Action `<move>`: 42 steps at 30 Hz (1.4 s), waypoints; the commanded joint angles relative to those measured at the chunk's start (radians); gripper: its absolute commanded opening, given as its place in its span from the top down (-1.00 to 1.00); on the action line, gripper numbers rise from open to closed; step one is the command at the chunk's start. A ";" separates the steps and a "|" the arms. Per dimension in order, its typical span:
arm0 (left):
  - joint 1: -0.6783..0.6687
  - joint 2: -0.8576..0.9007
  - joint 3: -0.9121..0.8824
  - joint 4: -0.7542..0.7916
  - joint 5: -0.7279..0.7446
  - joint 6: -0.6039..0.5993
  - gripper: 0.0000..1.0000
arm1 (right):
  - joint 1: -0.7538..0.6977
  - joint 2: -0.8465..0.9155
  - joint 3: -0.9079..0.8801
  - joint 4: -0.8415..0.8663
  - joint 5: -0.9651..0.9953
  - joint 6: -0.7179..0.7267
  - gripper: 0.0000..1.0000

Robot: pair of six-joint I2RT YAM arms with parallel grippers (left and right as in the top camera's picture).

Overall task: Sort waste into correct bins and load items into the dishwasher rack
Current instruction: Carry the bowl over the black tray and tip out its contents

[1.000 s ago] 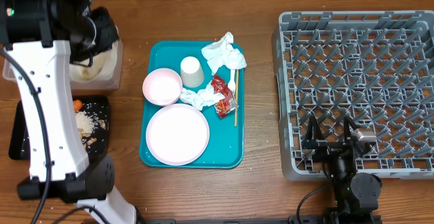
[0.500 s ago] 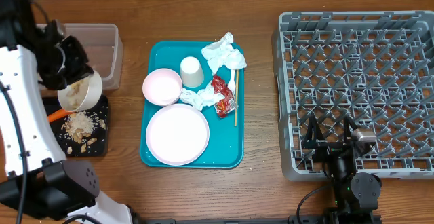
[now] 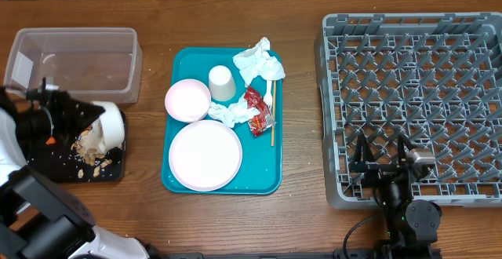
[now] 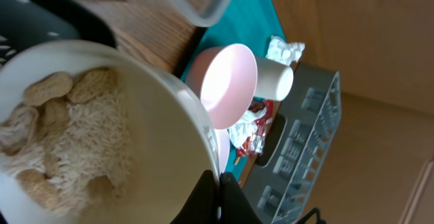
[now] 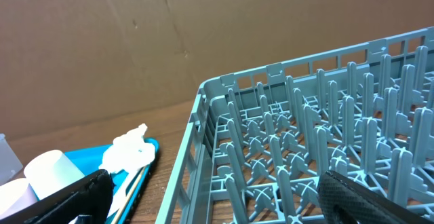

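One small bowl (image 3: pixel 111 124) tips sideways over the black tray (image 3: pixel 114 173), mouth facing left, crumbs (image 3: pixel 88 143) at its lip; left tool (image 4: pixel 218 187) pinches its rim; right tool (image 3: pixel 381 155) stands spread over the dishwasher rack (image 3: pixel 416 55).

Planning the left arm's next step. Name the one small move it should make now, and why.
Probably tip the bowl a little further over the black tray. The left hand is shut on the bowl's rim, the bowl lies tilted above the tray, and food crumbs sit inside it.
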 commanded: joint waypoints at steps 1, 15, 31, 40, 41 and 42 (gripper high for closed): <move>0.085 -0.010 -0.087 0.058 0.139 0.033 0.92 | -0.002 -0.008 -0.010 0.006 0.009 -0.008 -1.00; 0.208 0.034 -0.187 0.218 0.566 0.032 0.92 | -0.002 -0.008 -0.010 0.006 0.009 -0.008 -1.00; 0.220 0.035 -0.187 0.160 0.452 -0.108 0.92 | -0.002 -0.008 -0.010 0.006 0.009 -0.008 -1.00; 0.277 0.035 -0.187 0.116 0.444 -0.055 0.92 | -0.002 -0.008 -0.010 0.006 0.009 -0.008 -1.00; 0.280 0.035 -0.187 0.108 0.465 -0.033 0.92 | -0.002 -0.008 -0.010 0.006 0.009 -0.008 -1.00; 0.282 0.035 -0.187 0.130 0.478 -0.014 0.92 | -0.002 -0.008 -0.010 0.006 0.009 -0.008 -1.00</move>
